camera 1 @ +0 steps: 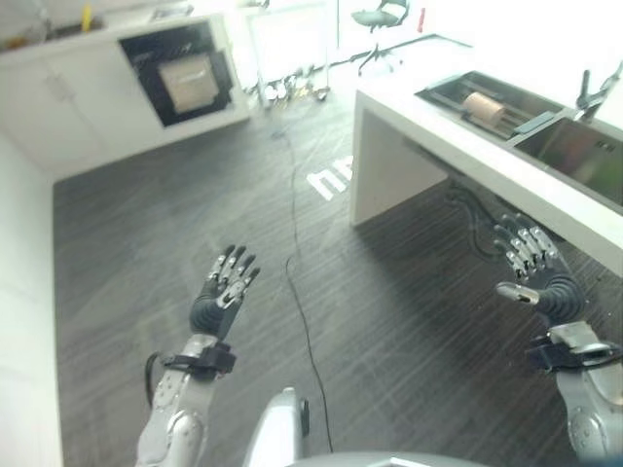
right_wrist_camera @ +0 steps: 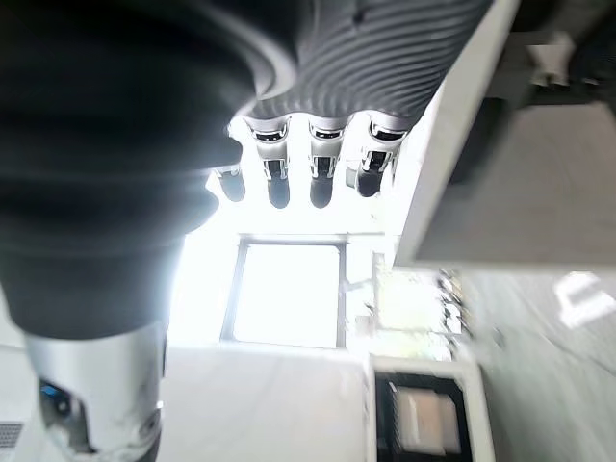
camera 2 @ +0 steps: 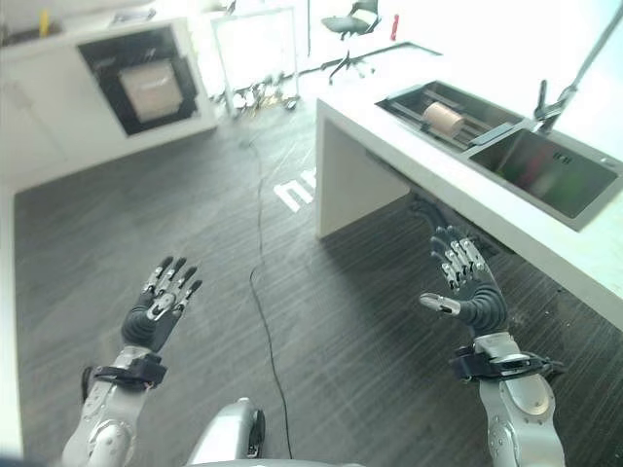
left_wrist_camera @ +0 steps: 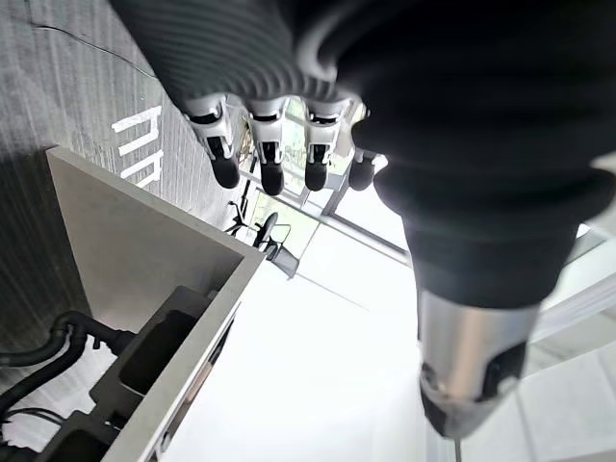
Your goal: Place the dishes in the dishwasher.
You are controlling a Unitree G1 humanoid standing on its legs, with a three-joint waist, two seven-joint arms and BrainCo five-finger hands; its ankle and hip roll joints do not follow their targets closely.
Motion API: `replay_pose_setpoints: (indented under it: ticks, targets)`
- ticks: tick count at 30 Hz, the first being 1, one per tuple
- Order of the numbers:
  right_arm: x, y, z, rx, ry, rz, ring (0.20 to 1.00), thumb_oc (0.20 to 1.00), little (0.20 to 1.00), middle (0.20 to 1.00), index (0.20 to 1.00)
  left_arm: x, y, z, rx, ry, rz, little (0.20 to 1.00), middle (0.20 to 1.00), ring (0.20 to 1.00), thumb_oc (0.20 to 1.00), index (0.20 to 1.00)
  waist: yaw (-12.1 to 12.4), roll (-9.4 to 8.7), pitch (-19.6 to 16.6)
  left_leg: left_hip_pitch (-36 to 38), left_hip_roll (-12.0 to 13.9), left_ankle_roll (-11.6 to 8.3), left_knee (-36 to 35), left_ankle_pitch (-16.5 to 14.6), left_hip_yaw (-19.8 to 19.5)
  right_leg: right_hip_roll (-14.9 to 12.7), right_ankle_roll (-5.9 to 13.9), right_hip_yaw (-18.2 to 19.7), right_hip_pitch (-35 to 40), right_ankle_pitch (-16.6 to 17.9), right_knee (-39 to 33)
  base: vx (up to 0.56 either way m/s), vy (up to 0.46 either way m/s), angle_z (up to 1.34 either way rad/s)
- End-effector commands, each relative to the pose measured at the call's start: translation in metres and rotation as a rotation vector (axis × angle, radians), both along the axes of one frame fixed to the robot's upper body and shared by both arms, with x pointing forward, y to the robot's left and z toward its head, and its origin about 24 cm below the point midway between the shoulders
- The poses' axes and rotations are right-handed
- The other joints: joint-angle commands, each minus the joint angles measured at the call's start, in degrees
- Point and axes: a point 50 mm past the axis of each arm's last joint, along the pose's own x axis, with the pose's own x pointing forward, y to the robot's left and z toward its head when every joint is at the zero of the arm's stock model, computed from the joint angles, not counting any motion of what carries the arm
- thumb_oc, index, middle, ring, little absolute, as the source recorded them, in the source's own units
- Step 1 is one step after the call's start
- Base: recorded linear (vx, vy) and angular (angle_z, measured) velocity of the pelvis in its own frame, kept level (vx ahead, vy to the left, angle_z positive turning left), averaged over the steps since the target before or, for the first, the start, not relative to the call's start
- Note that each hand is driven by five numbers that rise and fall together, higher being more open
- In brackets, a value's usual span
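Both of your hands were empty at this moment. The left hand (camera 1: 222, 290) was raised over the dark floor (camera 1: 127, 253) with its fingers straight and spread apart, touching nothing. The right hand (camera 2: 467, 284) was raised in the same way, fingers straight and a little apart with the thumb out to the side, near the front of the white counter (camera 2: 389, 146) but not touching it. The only dish I could find was a tan cup (camera 2: 443, 119) lying on its side on the drain rack (camera 2: 428, 102) in the counter, beside the sink (camera 2: 555, 170) with its tap (camera 2: 545, 97), well apart from both hands. Farther away, by the far wall, a white cabinet (camera 1: 88, 88) held a dark oven (camera 1: 180, 73), and an office chair (camera 1: 382, 17) stood behind it. I could not tell where the dishwasher was. In my judgement the task had hardly begun, and the risks came from the reach: the cup lay on its side, so a touch from one side could roll it along the rack or into the sink. The right hand was also low by the counter edge, so lifting it straight up could knock the fingers against the edge.
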Motion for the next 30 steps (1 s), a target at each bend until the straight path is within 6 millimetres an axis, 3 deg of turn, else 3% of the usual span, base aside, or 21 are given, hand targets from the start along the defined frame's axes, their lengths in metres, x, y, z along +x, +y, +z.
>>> replay_pose_setpoints:
  ticks: [1, 2, 5, 8, 10, 11, 14, 15, 16, 17, 18, 20, 22, 27, 30]
  targets:
    - [0.002, 0.007, 0.016, 0.005, -0.097, 0.039, 1.0, 1.0, 1.0, 1.0, 1.0, 0.0, -0.008, 0.01, -0.074, -0.075, -0.014, 1.0, 1.0, 1.0, 1.0, 1.0, 2.8, 0.35, -1.3, 15.1, 1.6, -5.65, -13.3, 7.1, -7.5, 4.8, 3.8, 2.2, -12.9, 6.5, -0.4, 0.39, 0.236, -1.2]
    - [0.002, 0.007, 0.018, 0.006, -0.108, 0.038, 1.0, 1.0, 1.0, 1.0, 1.0, -0.004, -0.01, 0.008, -0.062, -0.087, -0.009, 1.0, 1.0, 1.0, 1.0, 1.0, 3.4, 0.47, -1.2, 13.8, 2.2, -6.15, -13.2, 8.3, -8.4, 4.7, 3.69, 3.1, -11.9, 5.9, -0.4, 0.36, 0.292, -1.5]
    - [0.004, 0.005, 0.029, -0.002, -0.145, 0.034, 1.0, 1.0, 1.0, 1.0, 1.0, -0.002, -0.009, 0.014, -0.033, -0.133, -0.005, 1.0, 1.0, 1.0, 1.0, 1.0, 3.5, 0.58, -1.1, 13.7, 3.3, -5.74, -12.2, 7.5, -4.8, 1.8, 4.53, 1.1, -10.9, 5.0, -0.4, 0.3, 0.349, -1.24]
    - [0.001, -0.002, 0.036, 0.044, -0.155, -0.008, 1.0, 1.0, 1.0, 1.0, 1.0, 0.014, -0.004, 0.032, 0.026, -0.181, -0.038, 1.0, 1.0, 1.0, 1.0, 1.0, 2.4, 0.66, -1.5, 15.7, 1.3, -3.82, -10.4, 4.8, -3.9, -2.1, 6.82, -1.2, -11.1, 3.9, 3.5, 0.36, 0.436, -0.31]
    - [0.0, -0.001, 0.034, 0.054, -0.165, -0.03, 1.0, 1.0, 1.0, 1.0, 1.0, 0.016, -0.004, 0.037, 0.088, -0.213, -0.062, 1.0, 1.0, 1.0, 1.0, 1.0, 2.4, 0.5, -1.9, 15.7, -0.1, -2.25, -10.4, 5.2, -4.6, -2.9, 8.0, -1.6, -13.6, 5.6, 10.5, 0.28, 0.264, 0.34]
    - [-0.001, 0.001, 0.032, 0.069, -0.153, -0.021, 1.0, 1.0, 1.0, 1.0, 1.0, 0.016, -0.001, 0.046, 0.194, -0.254, -0.06, 1.0, 1.0, 1.0, 1.0, 1.0, 2.1, 0.74, -2.0, 17.2, -0.8, -1.2, -11.6, 5.6, -5.1, -2.8, 9.2, -2.3, -16.6, 7.9, 18.9, 0.32, 0.255, 0.22]
    - [-0.001, 0.004, 0.031, 0.071, -0.15, -0.02, 1.0, 1.0, 1.0, 1.0, 1.0, 0.018, -0.006, 0.064, 0.25, -0.355, -0.099, 1.0, 1.0, 1.0, 1.0, 1.0, 1.4, 1.27, -1.6, 20.3, -1.3, -0.37, -12.9, 4.6, -5.5, -1.5, 9.47, -3.6, -22.6, 9.9, 30.4, 0.25, 0.154, -0.06]
    - [0.002, 0.005, 0.032, 0.067, -0.152, -0.016, 1.0, 1.0, 1.0, 1.0, 1.0, 0.02, -0.008, 0.076, 0.276, -0.415, -0.098, 1.0, 1.0, 1.0, 1.0, 1.0, 1.2, 1.34, -1.1, 21.5, -1.2, -0.37, -13.4, 4.2, -5.2, -0.7, 9.17, -5.3, -24.7, 9.5, 30.6, 0.24, 0.037, -0.18]
    - [0.003, 0.006, 0.034, 0.065, -0.154, -0.012, 1.0, 1.0, 1.0, 1.0, 1.0, 0.022, -0.011, 0.089, 0.296, -0.478, -0.091, 1.0, 1.0, 1.0, 1.0, 1.0, 1.1, 1.08, -0.9, 22.1, -1.1, -0.59, -13.6, 3.9, -4.8, -0.4, 8.94, -7.1, -24.5, 8.5, 26.5, 0.18, -0.003, -0.29]
    - [0.003, 0.005, 0.034, 0.066, -0.154, -0.012, 1.0, 1.0, 1.0, 1.0, 1.0, 0.022, -0.011, 0.089, 0.296, -0.478, -0.091, 1.0, 1.0, 1.0, 1.0, 1.0, 1.1, 1.12, -0.8, 22.2, -1.0, -0.6, -13.6, 3.8, -4.8, -0.3, 8.93, -7.1, -24.3, 8.5, 26.3, 0.21, -0.082, -0.59]
    - [0.005, 0.005, 0.037, 0.063, -0.156, -0.003, 1.0, 1.0, 1.0, 1.0, 1.0, 0.025, -0.011, 0.1, 0.319, -0.534, -0.071, 1.0, 1.0, 1.0, 1.0, 1.0, 0.9, 0.63, -0.6, 22.8, -0.9, -1.08, -13.6, 3.2, -3.5, -0.5, 8.51, -9.6, -23.6, 8.1, 19.3, 0.22, -0.148, -0.52]
    - [0.008, 0.004, 0.039, 0.071, -0.162, 0.008, 1.0, 1.0, 1.0, 1.0, 1.0, 0.024, -0.01, 0.109, 0.371, -0.565, -0.008, 1.0, 1.0, 1.0, 1.0, 1.0, 0.9, 0.16, -0.2, 24.8, -0.2, -1.97, -13.6, 1.2, 0.4, -1.2, 8.34, -15.2, -22.6, 10.6, 7.4, 0.27, -0.25, -0.6]
    - [0.007, 0.008, 0.038, 0.086, -0.175, 0.013, 1.0, 1.0, 1.0, 1.0, 1.0, 0.022, -0.006, 0.11, 0.38, -0.559, 0.028, 1.0, 1.0, 1.0, 1.0, 1.0, 0.9, 0.12, 0.0, 26.4, 0.3, -2.15, -13.6, -0.3, 3.0, -2.6, 8.91, -17.7, -24.2, 13.4, 5.0, 0.21, -0.333, -1.0]
    - [0.012, 0.011, 0.045, 0.104, -0.227, -0.037, 1.0, 1.0, 1.0, 1.0, 1.0, 0.022, -0.003, 0.111, 0.33, -0.564, 0.077, 1.0, 1.0, 1.0, 1.0, 1.0, 0.7, 0.84, -1.7, 26.8, 1.5, -2.92, -13.6, -0.5, 5.6, -0.5, 7.12, -15.2, -19.1, 11.4, 0.7, 0.2, -0.34, -0.61]
    - [0.013, 0.014, 0.048, 0.084, -0.251, -0.073, 1.0, 1.0, 1.0, 1.0, 1.0, 0.023, -0.002, 0.111, 0.31, -0.559, 0.095, 1.0, 1.0, 1.0, 1.0, 1.0, 0.6, 0.61, -1.7, 25.2, 1.6, -4.16, -7.8, -1.0, 6.4, 0.0, 6.07, -14.2, -17.2, 10.6, 0.5, 0.2, -0.33, -0.21]
